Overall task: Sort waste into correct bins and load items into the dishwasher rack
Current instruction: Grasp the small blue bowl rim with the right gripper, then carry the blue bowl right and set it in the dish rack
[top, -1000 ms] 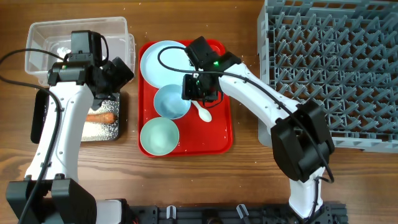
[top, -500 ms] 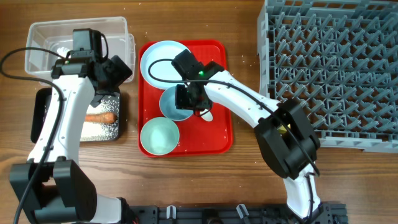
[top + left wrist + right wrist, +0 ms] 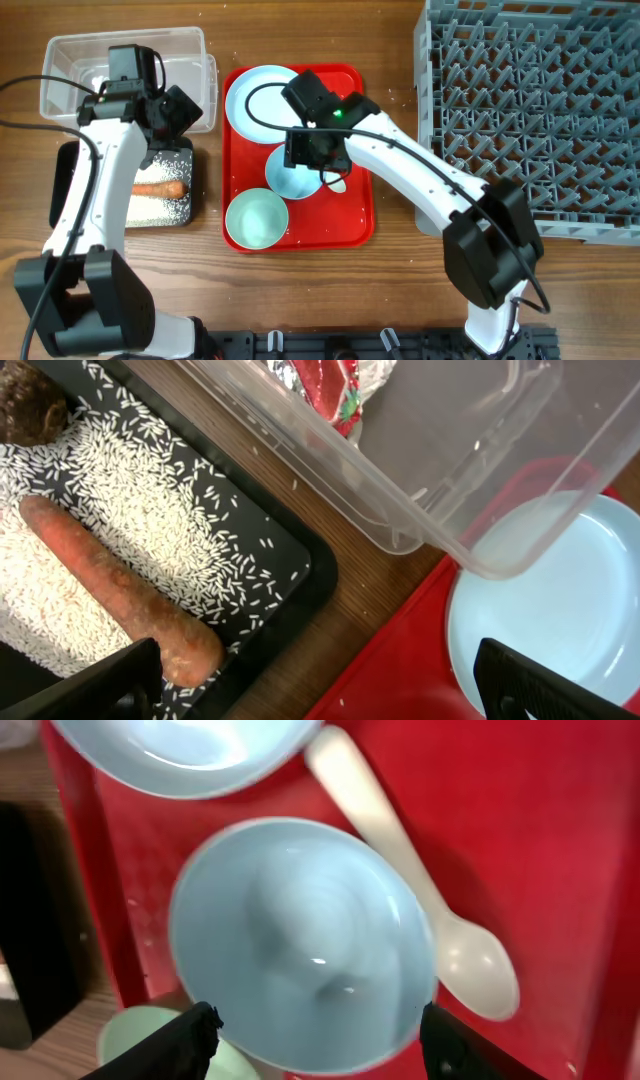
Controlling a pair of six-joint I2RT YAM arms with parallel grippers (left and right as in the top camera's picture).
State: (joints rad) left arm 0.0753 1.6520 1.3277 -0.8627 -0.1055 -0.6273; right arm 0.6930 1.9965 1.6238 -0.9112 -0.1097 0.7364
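From its base at the near right of the bench, my right arm reaches left and away over the red tray (image 3: 356, 215), elbow bent and wrist turned down. Nearest on that tray sits the pale green bowl (image 3: 256, 220), upright. Just beyond it my right end effector (image 3: 320, 1025) hangs over the light blue bowl (image 3: 300, 945), fingers apart on either side of its near rim. Whether they touch it I cannot tell. This bowl is upright and glossy. The white spoon (image 3: 400, 870) lies just right of it, handle running toward the light blue plate (image 3: 236, 105) at the tray's far end.

On the left, my left arm stretches away, its end effector (image 3: 320, 690) spread wide above the right edge of the black tray (image 3: 315, 575), near a corner of the clear tub (image 3: 420, 470). The black tray holds rice (image 3: 150, 510), the orange-brown stick (image 3: 120, 595) and a brown lump (image 3: 30, 405). A red wrapper (image 3: 335, 385) lies in the tub. The grey rack (image 3: 530, 110) fills the far right, and a strip of bench shows between it and the red tray.
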